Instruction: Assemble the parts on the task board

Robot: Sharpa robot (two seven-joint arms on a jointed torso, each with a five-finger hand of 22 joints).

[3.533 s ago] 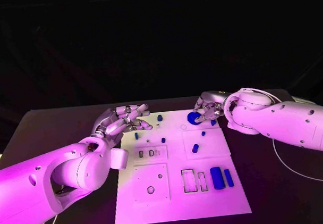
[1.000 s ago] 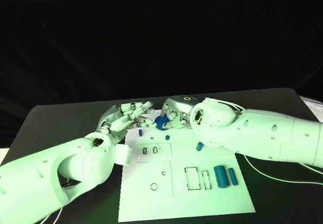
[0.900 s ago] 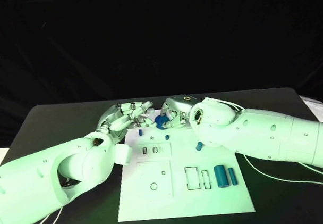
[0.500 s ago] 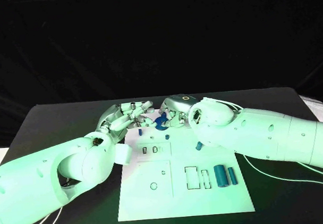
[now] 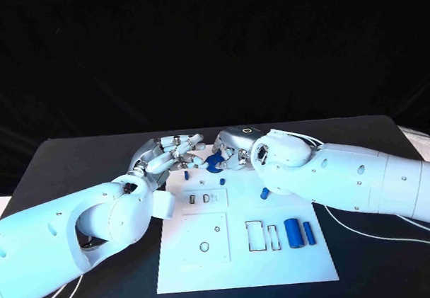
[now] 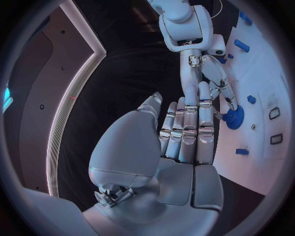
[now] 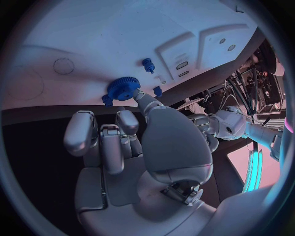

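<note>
The white task board (image 5: pixel 246 263) lies in the middle of the table. At its far edge my right hand (image 5: pixel 232 153) pinches a blue gear (image 5: pixel 214 162), low against the board. In the right wrist view the thumb (image 7: pixel 142 102) touches the blue gear (image 7: pixel 123 90) on the board (image 7: pixel 92 39). My left hand (image 5: pixel 168 153) hovers just left of the gear, fingers straight and holding nothing. The left wrist view shows that hand (image 6: pixel 187 135) beside the gear (image 6: pixel 233 118), with the right hand (image 6: pixel 215 81) reaching down to it.
Two blue cylinders (image 5: pixel 292 233) (image 5: pixel 307 232) lie at the board's near right beside empty slots (image 5: pixel 254 236). A short blue piece (image 5: pixel 263 193) lies mid-board. Small blue pegs (image 5: pixel 185 174) (image 5: pixel 222 182) stand near the gear. Both forearms cross above the board's sides.
Since 3.5 s ago my right hand has carried the blue gear from the board's far right to the far middle, next to my left hand. Over the last second nothing has visibly moved.
</note>
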